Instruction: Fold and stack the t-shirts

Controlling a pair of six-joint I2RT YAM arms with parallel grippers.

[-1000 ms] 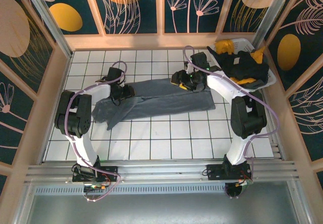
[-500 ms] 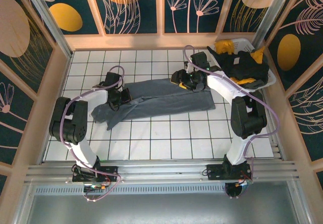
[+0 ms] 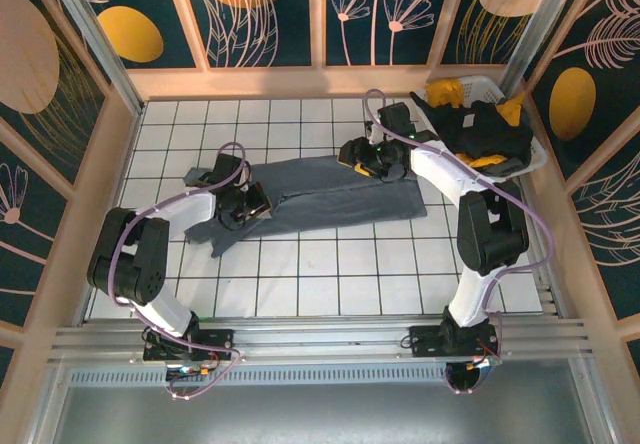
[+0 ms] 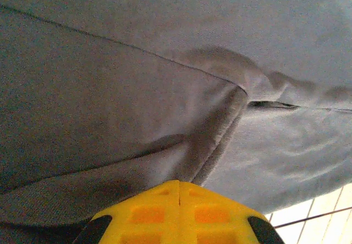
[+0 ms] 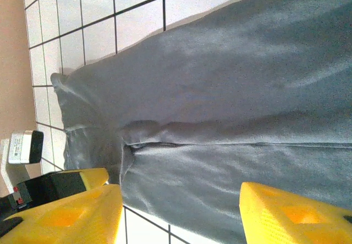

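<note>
Grey-blue pair of trousers lies mid-table, stretched left to right.
Left gripper pressed together, pinching a fold at its left end; right gripper spread above its far right edge, holding nothing.

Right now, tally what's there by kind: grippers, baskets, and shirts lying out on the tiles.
Grippers: 2, left gripper and right gripper
Baskets: 1, white basket
Shirts on the tiles: 0
Total: 3
Black cloth and yellow cloth heaped in the basket: can't separate pieces.
</note>
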